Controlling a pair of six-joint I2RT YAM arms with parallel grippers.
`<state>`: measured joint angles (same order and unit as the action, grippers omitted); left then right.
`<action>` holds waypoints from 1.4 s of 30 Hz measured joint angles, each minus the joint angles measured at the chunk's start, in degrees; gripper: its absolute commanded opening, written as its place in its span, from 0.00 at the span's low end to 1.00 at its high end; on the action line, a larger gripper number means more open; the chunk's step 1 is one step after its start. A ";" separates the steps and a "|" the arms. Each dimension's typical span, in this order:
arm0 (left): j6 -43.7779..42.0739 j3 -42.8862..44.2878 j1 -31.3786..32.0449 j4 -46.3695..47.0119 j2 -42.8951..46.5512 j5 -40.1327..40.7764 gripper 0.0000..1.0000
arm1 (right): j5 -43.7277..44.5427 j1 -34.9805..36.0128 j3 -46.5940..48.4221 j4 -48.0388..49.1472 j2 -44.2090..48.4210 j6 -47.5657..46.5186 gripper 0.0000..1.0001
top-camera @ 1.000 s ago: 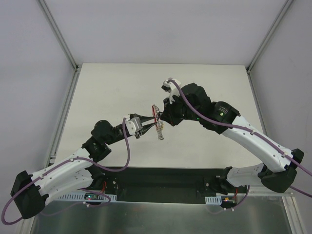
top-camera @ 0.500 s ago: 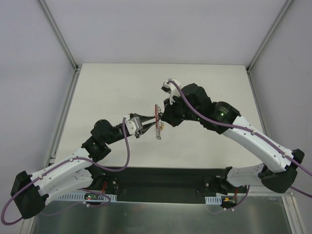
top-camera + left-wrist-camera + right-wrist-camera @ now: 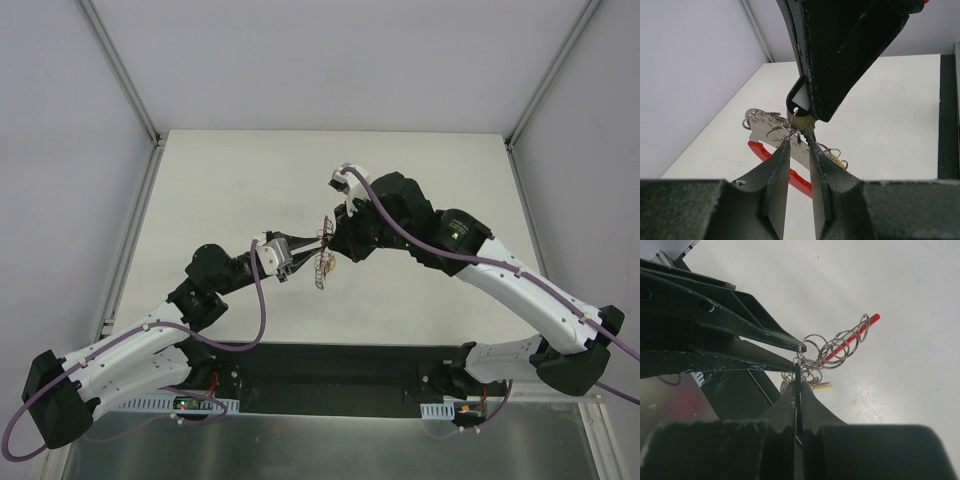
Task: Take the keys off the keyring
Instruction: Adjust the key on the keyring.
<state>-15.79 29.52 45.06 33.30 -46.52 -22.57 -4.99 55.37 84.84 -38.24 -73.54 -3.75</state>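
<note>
silvery metal hangs in the air over the middle of the table point(image 3: 420, 170), and nothing has come off it yet. from 8 o'clock the left claw point(image 3: 316, 241) reaches into the bunch. on its own camera its jaws stand nearly together with a thin gap, the tips closing around the keyring's loops but not yet pinching. which loop they will take i cannot tell. the keys point(image 3: 322, 268) dangle at 6 o'clock below the meeting point, well clear of the table, and a red plastic piece point(image 3: 785, 162) sticks out from the loops. from 2 o'clock the right claw point(image 3: 334, 236) meets the same cluster, its jaws pressed together on a loop of the ring. no loose key shows on the table in any view, so i judge the job barely begun: only the right arm has a hold, but every key has yet to be worked off the ring.
</note>
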 measured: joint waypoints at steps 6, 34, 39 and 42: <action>0.04 0.02 0.00 0.00 -0.13 -0.17 0.18 | 0.04 0.24 0.00 -0.02 0.00 -0.31 0.01; 0.15 0.90 0.00 -0.20 -0.81 3.10 0.16 | 0.33 1.03 0.00 -0.11 0.00 -1.07 0.01; 0.15 1.14 0.00 -0.22 -0.85 3.15 0.17 | 0.02 1.25 0.00 -0.11 0.00 -1.07 0.01; 0.28 1.20 0.00 -0.22 -0.85 2.01 0.18 | 0.04 1.27 0.00 -0.09 0.00 -1.07 0.01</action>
<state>-15.51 30.72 45.06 33.08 -47.37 -20.56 -4.95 56.64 84.84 -38.33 -73.54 -4.82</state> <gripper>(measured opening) 0.167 0.024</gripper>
